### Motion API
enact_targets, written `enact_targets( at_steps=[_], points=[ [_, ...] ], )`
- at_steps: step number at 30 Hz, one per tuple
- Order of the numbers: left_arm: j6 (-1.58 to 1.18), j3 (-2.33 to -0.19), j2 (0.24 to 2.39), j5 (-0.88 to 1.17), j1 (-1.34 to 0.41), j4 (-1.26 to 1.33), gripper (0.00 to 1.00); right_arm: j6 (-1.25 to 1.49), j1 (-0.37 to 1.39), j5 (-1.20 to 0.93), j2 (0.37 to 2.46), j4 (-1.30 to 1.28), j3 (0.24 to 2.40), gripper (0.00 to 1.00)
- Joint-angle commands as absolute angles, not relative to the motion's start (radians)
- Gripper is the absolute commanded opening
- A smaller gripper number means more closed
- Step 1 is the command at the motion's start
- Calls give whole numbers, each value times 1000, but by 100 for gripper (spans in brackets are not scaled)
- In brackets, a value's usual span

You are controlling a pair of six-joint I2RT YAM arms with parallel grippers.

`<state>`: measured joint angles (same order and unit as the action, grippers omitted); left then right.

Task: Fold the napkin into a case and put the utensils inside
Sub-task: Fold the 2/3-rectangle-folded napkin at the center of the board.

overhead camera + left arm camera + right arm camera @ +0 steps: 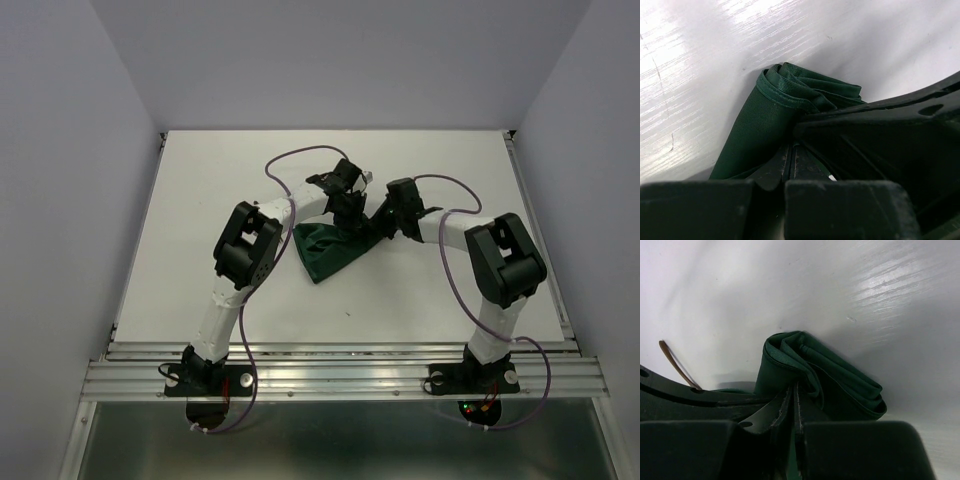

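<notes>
Currently the left gripper [792,162] and right gripper [794,399] each pinch, jaws all but closed, a layered fold of the dark green soft cloth napkin [333,252], bunched mid-way across the white table [200,200]. Both should probably move together, keeping layers aligned before releasing.

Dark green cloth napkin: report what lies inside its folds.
Only stacked layers of the dark green cloth napkin show at its folded edge. Whatever lies deeper inside is covered by the cloth.
</notes>
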<state>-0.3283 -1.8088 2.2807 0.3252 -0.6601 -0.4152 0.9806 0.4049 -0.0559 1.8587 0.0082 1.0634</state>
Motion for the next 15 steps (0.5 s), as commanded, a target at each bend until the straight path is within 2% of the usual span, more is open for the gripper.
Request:
enact_targets(
  at_steps=[1, 2, 5, 8, 11, 15],
  points=[
    [-281, -1805, 2231, 279, -661, -445, 0, 994, 399, -28, 1888, 3, 1046, 10],
    [-278, -1809, 2226, 278, -663, -449, 0, 997, 399, -22, 1893, 2, 1043, 10],
    [-264, -1822, 2201, 253, -663, -472, 26, 1017, 399, 9, 1890, 3, 1019, 10],
    [-245, -1824, 2168, 230, -664, -501, 35, 1019, 399, 35, 1888, 2, 1002, 10],
    [-229, -1825, 2126, 190, -670, -546, 50, 990, 387, 25, 1896, 2, 1002, 10],
    [-218, -1804, 2068, 121, -673, -598, 61, 966, 364, 8, 1905, 3, 1002, 10]
  ],
)
